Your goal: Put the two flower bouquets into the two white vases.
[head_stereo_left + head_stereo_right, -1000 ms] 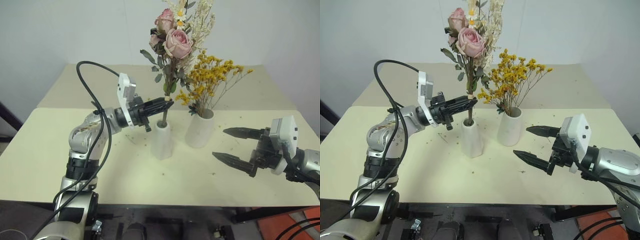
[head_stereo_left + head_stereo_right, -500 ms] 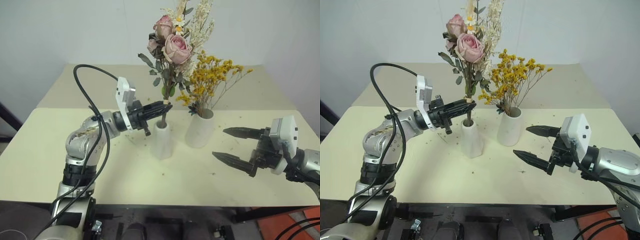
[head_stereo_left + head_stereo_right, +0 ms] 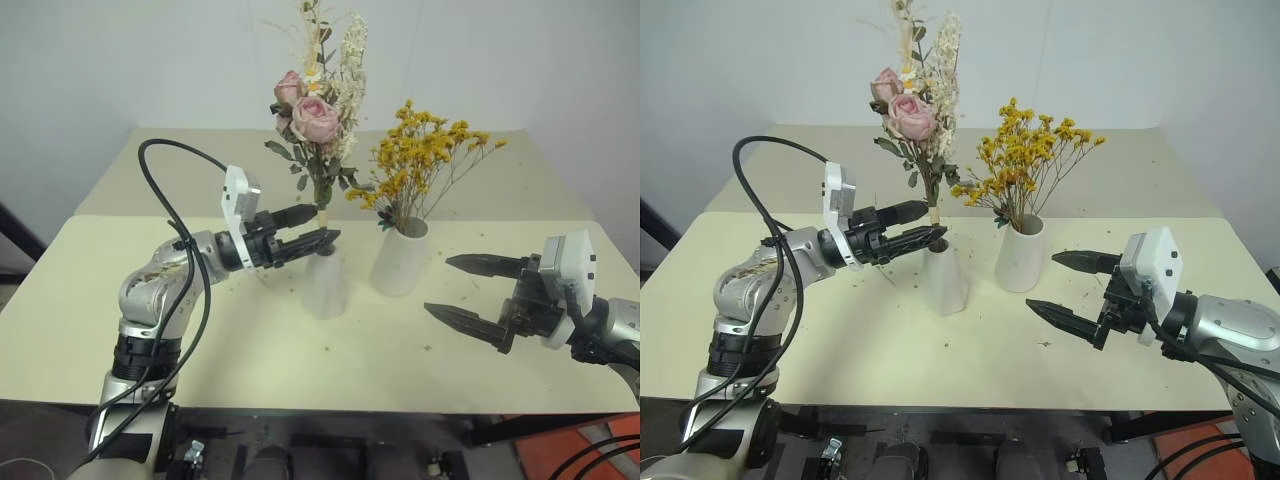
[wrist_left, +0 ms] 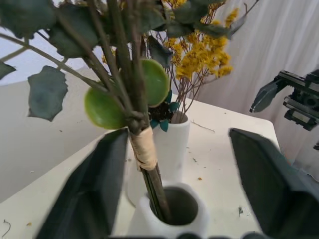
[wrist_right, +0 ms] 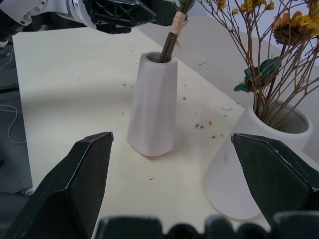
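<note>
Fingers of the right gripper stood spread wide and empty, hovering over the near right of the table, well apart from both vases. Across the table, the left gripper had its fingers parted on either side of the rose bouquet, just above the mouth of the slim vase. In the left wrist view the wrapped stem ran close beside one finger, with a clear gap to the other; contact with the near finger could not be settled, but the stem was not clamped.

The rose stems stood in the slim vase, near upright with a slight lean. The yellow spray sat in the wide vase just beside it, fanning toward the right.

Judgement: both bouquets appeared seated, so the task looked all but complete. The left arm was the nearer one. With the stem's long axis vertical between level fingers, a clean withdrawal would need to run straight back along the fingers; any sideways drift risked dragging the stem and tipping the slim vase.
</note>
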